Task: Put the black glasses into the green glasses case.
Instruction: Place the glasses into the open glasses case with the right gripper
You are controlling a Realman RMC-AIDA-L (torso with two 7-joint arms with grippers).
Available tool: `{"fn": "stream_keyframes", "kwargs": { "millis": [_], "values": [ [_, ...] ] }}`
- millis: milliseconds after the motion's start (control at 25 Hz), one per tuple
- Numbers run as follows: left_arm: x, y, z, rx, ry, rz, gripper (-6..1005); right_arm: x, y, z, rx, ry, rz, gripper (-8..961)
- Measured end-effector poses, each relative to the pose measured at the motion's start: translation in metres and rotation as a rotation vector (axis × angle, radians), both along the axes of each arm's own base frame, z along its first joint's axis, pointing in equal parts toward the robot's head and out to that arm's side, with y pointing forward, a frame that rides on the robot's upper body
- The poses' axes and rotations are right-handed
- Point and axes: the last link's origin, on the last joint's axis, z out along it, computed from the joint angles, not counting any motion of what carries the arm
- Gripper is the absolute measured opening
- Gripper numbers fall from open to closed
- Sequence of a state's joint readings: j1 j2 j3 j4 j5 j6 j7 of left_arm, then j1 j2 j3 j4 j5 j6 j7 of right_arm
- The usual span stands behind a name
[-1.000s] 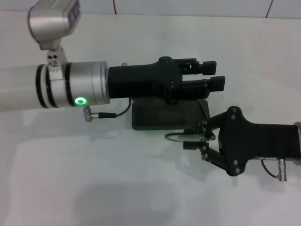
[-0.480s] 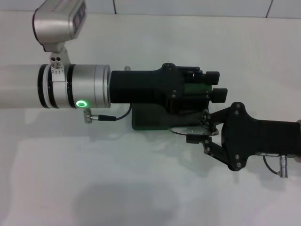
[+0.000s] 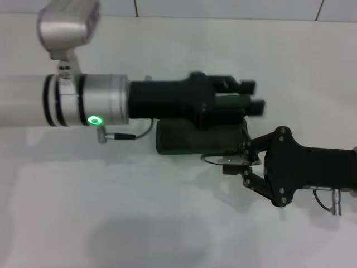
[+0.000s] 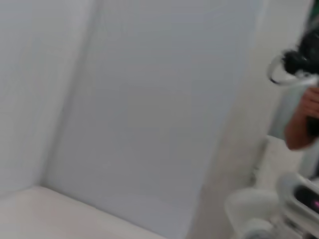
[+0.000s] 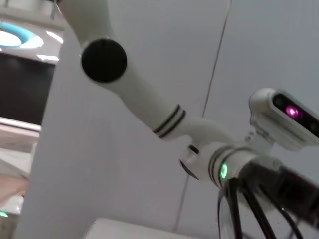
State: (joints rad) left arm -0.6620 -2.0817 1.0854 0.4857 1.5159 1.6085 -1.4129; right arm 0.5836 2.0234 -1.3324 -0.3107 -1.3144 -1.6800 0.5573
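The green glasses case lies on the white table, its dark inside showing. My left gripper reaches over it from the left. A green strip, the case's lid, stands edge-on between its fingers. My right gripper comes in from the right at the case's front right corner. It is shut on the black glasses, and one round lens sticks out along the case's front edge. Much of the frame is hidden by the fingers. Neither wrist view shows the case.
The white table spreads in front of the case, with a tiled wall behind it. A thin cable hangs from my left wrist beside the case's left end. The right wrist view shows my left arm and its green light.
The green lid has come up between my left gripper's fingers. My right gripper has carried the glasses a little down and closer to the case's front right corner.
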Motion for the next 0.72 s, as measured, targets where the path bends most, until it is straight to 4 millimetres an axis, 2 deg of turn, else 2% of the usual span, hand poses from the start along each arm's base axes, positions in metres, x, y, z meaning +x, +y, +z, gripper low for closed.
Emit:
{"fn": "stream_keyframes", "kwargs": {
  "millis": [200, 280, 360, 520, 720],
  "values": [
    [-0.026, 0.016, 0.022, 0.213, -0.06, 0.147, 533, 0.014, 0.013, -0.005, 0.136, -0.092, -0.039, 128],
    [-0.031, 0.018, 0.025, 0.237, -0.064, 0.171, 533, 0.014, 0.021, -0.007, 0.177, -0.133, -0.05, 128],
    [-0.043, 0.019, 0.035, 0.281, -0.079, 0.227, 533, 0.011, 0.026, -0.01, 0.194, -0.155, -0.057, 129],
    [-0.048, 0.018, 0.038, 0.294, -0.081, 0.243, 533, 0.003, 0.037, -0.021, 0.233, -0.271, -0.103, 129],
    [-0.052, 0.016, 0.039, 0.298, -0.076, 0.254, 533, -0.017, 0.034, -0.042, 0.354, -0.404, -0.086, 130]
  ]
}}
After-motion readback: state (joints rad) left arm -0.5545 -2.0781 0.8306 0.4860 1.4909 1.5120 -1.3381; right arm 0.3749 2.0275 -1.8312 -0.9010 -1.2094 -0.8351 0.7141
